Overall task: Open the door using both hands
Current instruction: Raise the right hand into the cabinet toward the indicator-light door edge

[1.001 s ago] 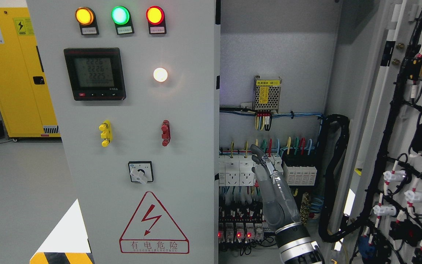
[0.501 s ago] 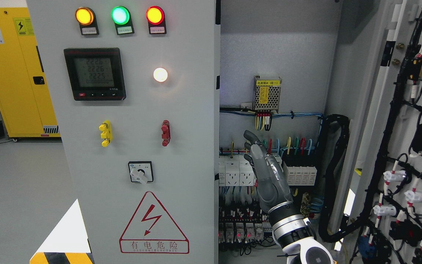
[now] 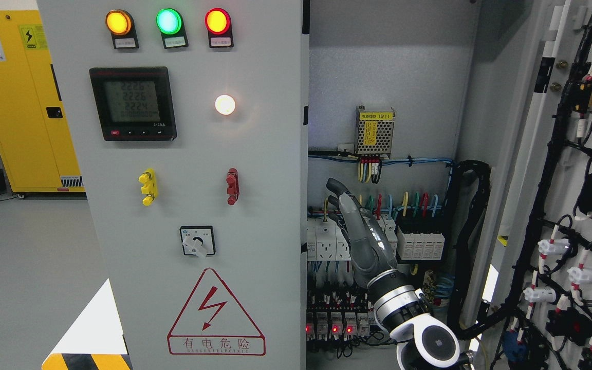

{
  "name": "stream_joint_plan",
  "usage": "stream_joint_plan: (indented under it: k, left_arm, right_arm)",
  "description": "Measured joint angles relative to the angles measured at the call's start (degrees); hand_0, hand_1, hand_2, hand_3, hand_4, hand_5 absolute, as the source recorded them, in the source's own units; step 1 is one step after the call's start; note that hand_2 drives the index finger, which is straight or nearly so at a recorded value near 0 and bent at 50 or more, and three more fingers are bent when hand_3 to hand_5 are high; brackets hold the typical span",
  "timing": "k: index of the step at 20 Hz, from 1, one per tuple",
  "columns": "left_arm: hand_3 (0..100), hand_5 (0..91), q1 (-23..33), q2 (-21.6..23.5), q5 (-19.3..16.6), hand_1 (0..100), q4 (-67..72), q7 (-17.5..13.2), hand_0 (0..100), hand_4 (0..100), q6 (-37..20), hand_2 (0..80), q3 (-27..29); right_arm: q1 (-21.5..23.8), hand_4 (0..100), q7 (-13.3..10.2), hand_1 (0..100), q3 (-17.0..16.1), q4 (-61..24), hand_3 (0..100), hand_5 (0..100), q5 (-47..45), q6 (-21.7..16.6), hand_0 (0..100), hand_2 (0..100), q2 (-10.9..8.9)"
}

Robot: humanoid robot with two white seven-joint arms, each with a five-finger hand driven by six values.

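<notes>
Head view: grey right door [image 3: 558, 154] swung wide, right hand [image 3: 360, 231] fingers extended, empty.

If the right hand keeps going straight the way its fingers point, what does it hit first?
Probably the closed left door's edge: the right hand points up and left from in front of the white breakers. Depth is unclear, so it could pass behind.

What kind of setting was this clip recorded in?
Likely an industrial electrical room or training lab: a grey power cabinet with indicator lamps and a digital meter, its right side open onto breakers and wiring, plus a yellow safety cabinet behind.
</notes>
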Motion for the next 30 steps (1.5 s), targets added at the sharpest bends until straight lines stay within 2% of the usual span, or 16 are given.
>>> stream_joint_plan:
  k: [5, 11, 16, 20, 28, 30]
  left_arm:
    - [2, 0.0, -0.1, 0.0, -0.1, 0, 0.0, 0.0, 0, 0, 0.0, 0.0, 0.2]
    - [2, 0.0, -0.1, -0.1, -0.1, 0, 0.0, 0.0, 0, 0, 0.0, 0.0, 0.4]
    - [2, 0.0, -0.1, -0.1, -0.1, 0, -0.3, 0.0, 0, 0, 0.0, 0.0, 0.5]
    - [2, 0.0, -0.1, -0.1, -0.2, 0, -0.5, 0.0, 0, 0, 0.0, 0.0, 0.6]
    - [2, 0.0, -0.1, -0.1, -0.2, 0, -0.8, 0.0, 0, 0, 0.0, 0.0, 0.6]
    - [2, 0.0, -0.1, -0.1, -0.2, 0, -0.9, 0.0, 0, 0, 0.0, 0.0, 0.6]
  right_arm:
    - [-1.2, 0, 2.1, 7, -0.5, 1.4, 0, 0, -0.2, 0.0, 21, 0, 0.01]
    - [-2.0, 0, 2.9, 7, -0.9, 2.7, 0, 0, -0.3, 0.0, 21, 0, 0.04]
    - [-2.4, 0, 5.3, 7, -1.1, 3.3, 0, 0, -0.4, 0.0, 21, 0, 0.08]
    - [-3.0, 0, 6.0, 7, -1.4, 4.0, 0, 0, -0.6, 0.0, 21, 0, 0.14]
    - [-4.3, 0, 6.4, 7, -2.0, 5.1, 0, 0, -5.3, 2.8, 21, 0, 0.12]
    - [-4.6, 0, 7.8, 7, -2.1, 5.4, 0, 0, -5.9, 3.0, 21, 0, 0.10]
